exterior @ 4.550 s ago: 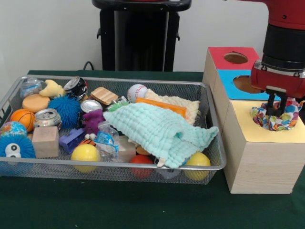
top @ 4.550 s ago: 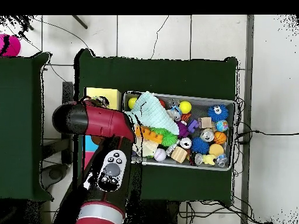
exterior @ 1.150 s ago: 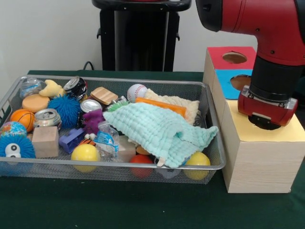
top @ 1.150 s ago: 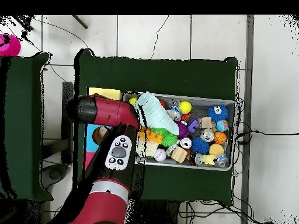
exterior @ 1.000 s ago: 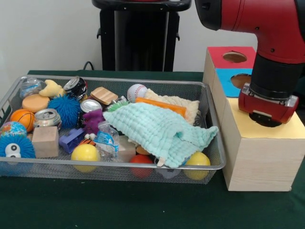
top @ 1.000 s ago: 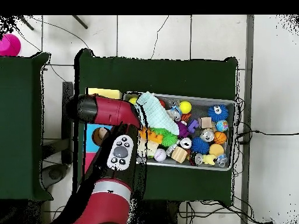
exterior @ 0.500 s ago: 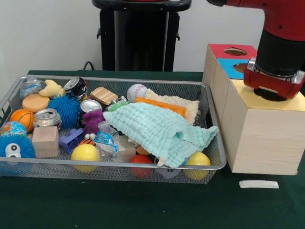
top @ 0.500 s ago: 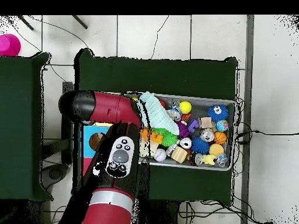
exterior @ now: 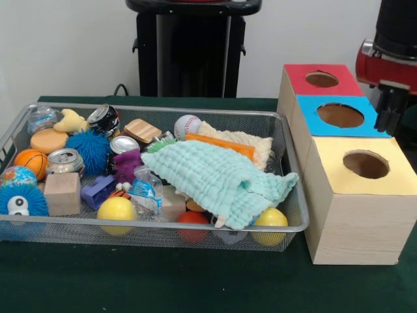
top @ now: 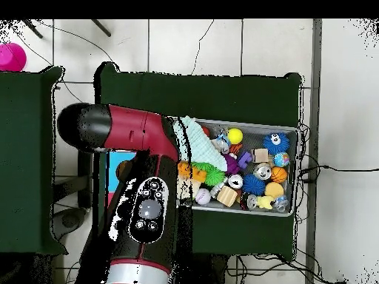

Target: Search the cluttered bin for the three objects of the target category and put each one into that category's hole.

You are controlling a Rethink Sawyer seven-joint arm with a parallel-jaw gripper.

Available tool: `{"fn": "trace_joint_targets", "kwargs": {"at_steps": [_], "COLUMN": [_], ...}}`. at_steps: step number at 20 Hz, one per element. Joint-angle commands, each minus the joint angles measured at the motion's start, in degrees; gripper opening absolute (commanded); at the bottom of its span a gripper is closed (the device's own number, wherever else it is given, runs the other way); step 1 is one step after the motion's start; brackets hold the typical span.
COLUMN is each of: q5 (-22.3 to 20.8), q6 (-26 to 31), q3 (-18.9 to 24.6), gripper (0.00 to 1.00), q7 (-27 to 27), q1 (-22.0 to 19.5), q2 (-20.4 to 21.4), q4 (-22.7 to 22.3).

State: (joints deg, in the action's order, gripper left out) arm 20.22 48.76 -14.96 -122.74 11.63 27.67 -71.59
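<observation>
My gripper [exterior: 389, 116] hangs at the right edge of the front view, above and to the right of the blue hole [exterior: 340, 115] of the wooden box. It is closed and holds nothing. The yellow hole [exterior: 366, 164] and the red hole [exterior: 322, 79] are uncovered. In the wire bin [exterior: 150, 225] a mint-green cloth [exterior: 221, 176] lies over the right half, with a cream cloth [exterior: 251, 143] and an orange strip [exterior: 218, 145] behind it. In the overhead view my arm [top: 144, 207] hides the gripper and most of the box. The mint-green cloth [top: 198, 144] shows beside it.
The bin's left half holds balls, cans, wooden blocks, a spiky blue ball [exterior: 88, 149], a baseball [exterior: 187, 125] and a crushed bottle [exterior: 146, 192]. A black pedestal [exterior: 189, 49] stands behind the bin. A pink object [top: 11, 55] sits on the floor beyond the side table.
The arm has risen and drawn back from over the yellow hole, uncovering it. The colourful cloth held 4.5 s ago is gone from view. The box sits level again.
</observation>
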Motion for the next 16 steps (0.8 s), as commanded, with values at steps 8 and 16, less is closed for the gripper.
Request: {"fn": "trace_joint_targets", "kwargs": {"at_steps": [8,16], "q5": [-3.4,-6.1], "q6": [7.8,12.5], "q3": [2.1,1.2], "gripper": [0.0,0.0], "q7": [-5.7,-4.1], "q1": [-1.0,-1.9], "q2": [0.7,1.6], "q4": [0.0,4.5]}}
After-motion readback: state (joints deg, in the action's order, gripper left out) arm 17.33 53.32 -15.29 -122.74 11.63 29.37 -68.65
